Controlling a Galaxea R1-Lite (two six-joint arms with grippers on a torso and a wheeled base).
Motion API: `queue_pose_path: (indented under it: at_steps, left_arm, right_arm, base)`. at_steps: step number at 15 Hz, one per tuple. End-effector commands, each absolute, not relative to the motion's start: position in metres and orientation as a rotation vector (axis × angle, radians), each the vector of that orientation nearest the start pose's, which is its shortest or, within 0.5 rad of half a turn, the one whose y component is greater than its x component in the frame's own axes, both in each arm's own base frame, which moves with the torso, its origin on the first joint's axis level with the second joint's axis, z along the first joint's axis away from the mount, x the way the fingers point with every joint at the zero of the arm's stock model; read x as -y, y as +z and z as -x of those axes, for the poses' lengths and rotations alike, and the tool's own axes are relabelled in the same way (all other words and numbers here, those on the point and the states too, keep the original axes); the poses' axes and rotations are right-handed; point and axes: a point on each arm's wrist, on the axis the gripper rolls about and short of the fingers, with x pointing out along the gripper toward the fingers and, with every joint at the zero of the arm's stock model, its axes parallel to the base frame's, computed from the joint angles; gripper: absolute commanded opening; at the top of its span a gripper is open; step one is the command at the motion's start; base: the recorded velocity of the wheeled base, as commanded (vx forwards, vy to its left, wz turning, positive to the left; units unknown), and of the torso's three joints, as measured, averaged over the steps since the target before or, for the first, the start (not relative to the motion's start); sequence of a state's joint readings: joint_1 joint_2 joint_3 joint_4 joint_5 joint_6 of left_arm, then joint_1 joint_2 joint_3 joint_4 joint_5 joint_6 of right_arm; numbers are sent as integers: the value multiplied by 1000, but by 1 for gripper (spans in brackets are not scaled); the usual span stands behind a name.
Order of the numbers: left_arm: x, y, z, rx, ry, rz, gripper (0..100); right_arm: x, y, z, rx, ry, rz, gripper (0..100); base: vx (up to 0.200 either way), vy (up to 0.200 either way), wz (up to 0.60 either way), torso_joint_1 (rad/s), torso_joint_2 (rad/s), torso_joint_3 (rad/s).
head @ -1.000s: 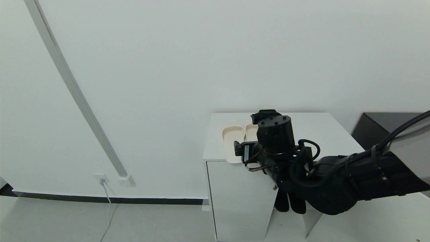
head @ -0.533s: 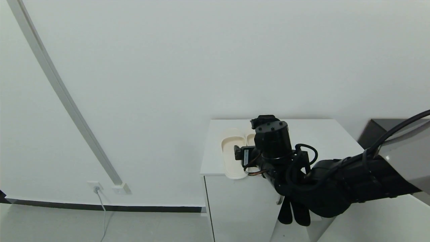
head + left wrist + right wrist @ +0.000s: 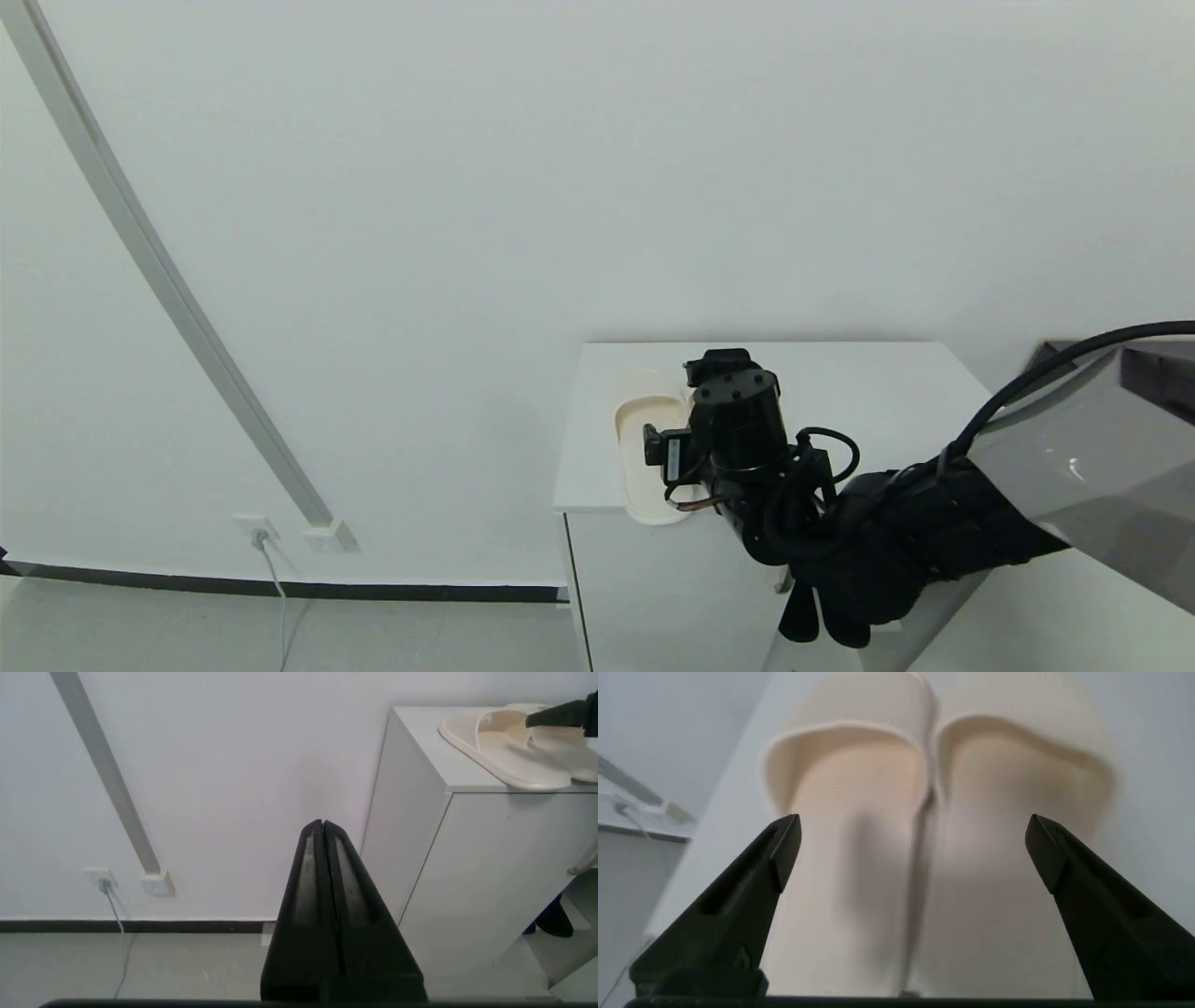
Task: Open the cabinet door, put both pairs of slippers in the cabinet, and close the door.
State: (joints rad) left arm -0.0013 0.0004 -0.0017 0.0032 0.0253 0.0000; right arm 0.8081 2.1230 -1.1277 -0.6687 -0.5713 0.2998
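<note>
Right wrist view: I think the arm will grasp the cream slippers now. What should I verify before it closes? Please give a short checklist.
1. Jaws of the right gripper open: ok.
2. Both cream slippers between the jaws: ok.
3. Pair side by side, touching: ok.
4. Pair resting on the cabinet top, heels slightly past the front edge: ok.
5. The cabinet open to receive them: cannot tell.
6. The left gripper shut and away from the pair: ok.
</note>
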Motion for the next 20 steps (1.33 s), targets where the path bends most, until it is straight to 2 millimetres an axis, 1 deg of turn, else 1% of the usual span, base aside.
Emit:
queue_pose_path:
  at_steps: [1,3,8,10,17,20]
  left_arm:
    - [-1,76,23,-3,25,0,0]
    - [-1,76,23,-3,25,1,0]
    - [-1,76,23,-3,26,1,0]
    - [-1,76,23,-1,26,3,0]
    - [-1,76,23,-1,28,3,0]
    - [-1,76,23,-1,28,3,0]
  right_arm:
    - [-290,98,-300,-309,180,-65,100]
    - [-289,92,-310,-302,164,-68,100]
    - [-296,93,-340,-251,142,-63,100]
    - [-300,91,-344,-244,145,-64,100]
    - [-303,84,-373,-203,119,-27,100]
    - [-304,84,-374,-201,121,-29,100]
  base:
    - [0,0,0,0,0,0]
    - [0,0,0,0,0,0]
    - [0,0,0,0,0,0]
    - [0,0,0,0,0,0]
    - [0,0,0,0,0,0]
    - [0,0,0,0,0,0]
